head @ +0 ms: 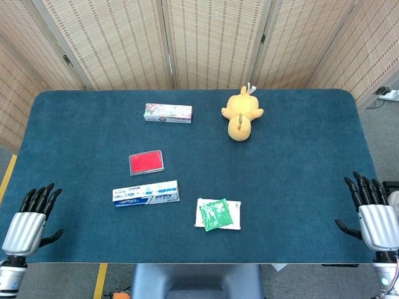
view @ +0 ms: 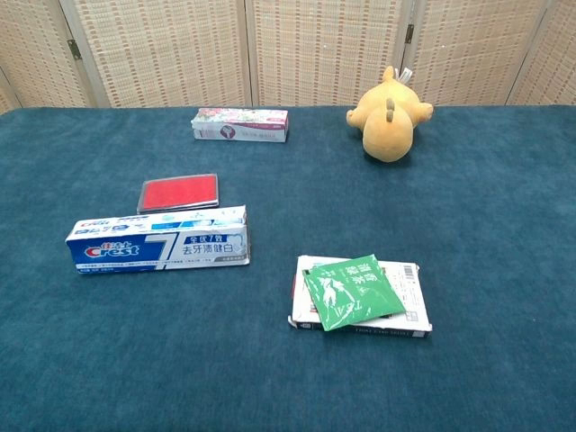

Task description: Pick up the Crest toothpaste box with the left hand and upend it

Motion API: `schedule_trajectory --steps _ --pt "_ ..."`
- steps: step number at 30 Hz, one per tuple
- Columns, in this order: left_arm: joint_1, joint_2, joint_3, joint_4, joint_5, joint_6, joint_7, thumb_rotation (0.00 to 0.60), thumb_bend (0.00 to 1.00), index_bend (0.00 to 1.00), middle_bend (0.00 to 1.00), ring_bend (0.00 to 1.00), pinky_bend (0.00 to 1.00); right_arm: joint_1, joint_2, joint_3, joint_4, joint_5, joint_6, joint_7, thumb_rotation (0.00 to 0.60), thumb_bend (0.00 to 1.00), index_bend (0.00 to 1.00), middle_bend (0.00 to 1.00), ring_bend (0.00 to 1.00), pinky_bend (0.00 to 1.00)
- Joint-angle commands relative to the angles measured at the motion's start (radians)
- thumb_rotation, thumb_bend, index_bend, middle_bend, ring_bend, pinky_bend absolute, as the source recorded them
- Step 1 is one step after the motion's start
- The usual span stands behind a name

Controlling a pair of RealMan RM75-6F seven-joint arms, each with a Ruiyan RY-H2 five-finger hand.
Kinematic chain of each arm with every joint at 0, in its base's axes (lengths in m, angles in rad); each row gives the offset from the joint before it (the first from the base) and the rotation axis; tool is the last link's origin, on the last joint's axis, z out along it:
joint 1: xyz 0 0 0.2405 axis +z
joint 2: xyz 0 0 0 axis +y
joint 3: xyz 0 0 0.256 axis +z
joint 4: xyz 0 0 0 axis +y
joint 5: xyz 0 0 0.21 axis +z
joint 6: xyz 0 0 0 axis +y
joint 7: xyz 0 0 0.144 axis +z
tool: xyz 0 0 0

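The Crest toothpaste box [head: 146, 194] [view: 159, 243], white and blue with a red logo, lies flat on its long side on the blue table, left of centre and near the front. My left hand [head: 30, 218] hovers at the table's front left corner, well left of the box, fingers spread and holding nothing. At the front right edge my right hand [head: 373, 212] is likewise open and empty. Neither hand shows in the chest view.
A red flat case [head: 146, 162] [view: 178, 193] lies just behind the Crest box. A floral box [head: 168, 113] [view: 240, 124] sits further back. A yellow plush toy [head: 241, 114] [view: 390, 114] lies at the back right. A green sachet [head: 216, 214] [view: 351, 290] rests on a white packet right of the box.
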Motion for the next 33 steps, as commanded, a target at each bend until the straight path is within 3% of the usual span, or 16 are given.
schedule_trajectory --steps 1,6,11,16,21,27,33 --pt "-0.004 -0.010 0.000 0.002 0.003 -0.001 0.017 0.600 0.19 0.00 0.00 0.00 0.00 0.000 0.003 -0.003 0.004 -0.006 -0.001 0.013 0.600 0.21 0.00 0.00 0.00 0.00" --pt "-0.013 -0.027 0.014 0.007 0.027 -0.012 0.047 0.600 0.19 0.00 0.00 0.00 0.00 0.002 0.011 -0.006 0.010 -0.015 -0.006 0.041 0.600 0.21 0.00 0.00 0.00 0.00" --pt "-0.038 -0.052 0.039 0.022 0.094 -0.030 -0.027 0.600 0.18 0.07 0.03 0.05 0.00 0.005 0.014 -0.014 0.011 -0.031 -0.013 0.068 0.600 0.21 0.00 0.00 0.00 0.00" --pt "-0.077 -0.008 0.049 -0.110 0.083 -0.115 0.052 0.600 0.18 0.16 0.16 0.07 0.00 0.003 0.015 -0.031 0.010 -0.070 -0.001 0.077 0.600 0.21 0.00 0.00 0.00 0.00" --pt "-0.108 0.014 0.020 -0.219 -0.007 -0.182 0.107 0.600 0.18 0.22 0.25 0.11 0.00 -0.007 0.027 -0.043 0.012 -0.106 0.029 0.114 0.600 0.21 0.00 0.00 0.00 0.00" --pt "-0.140 -0.020 -0.025 -0.318 -0.171 -0.225 0.302 0.600 0.18 0.22 0.26 0.12 0.00 -0.007 0.050 -0.050 0.025 -0.136 0.048 0.203 0.600 0.21 0.00 0.00 0.00 0.00" --pt "-0.212 -0.072 -0.072 -0.349 -0.368 -0.305 0.402 0.600 0.17 0.22 0.26 0.13 0.00 -0.019 0.061 -0.064 0.031 -0.177 0.086 0.229 0.600 0.21 0.00 0.00 0.00 0.00"
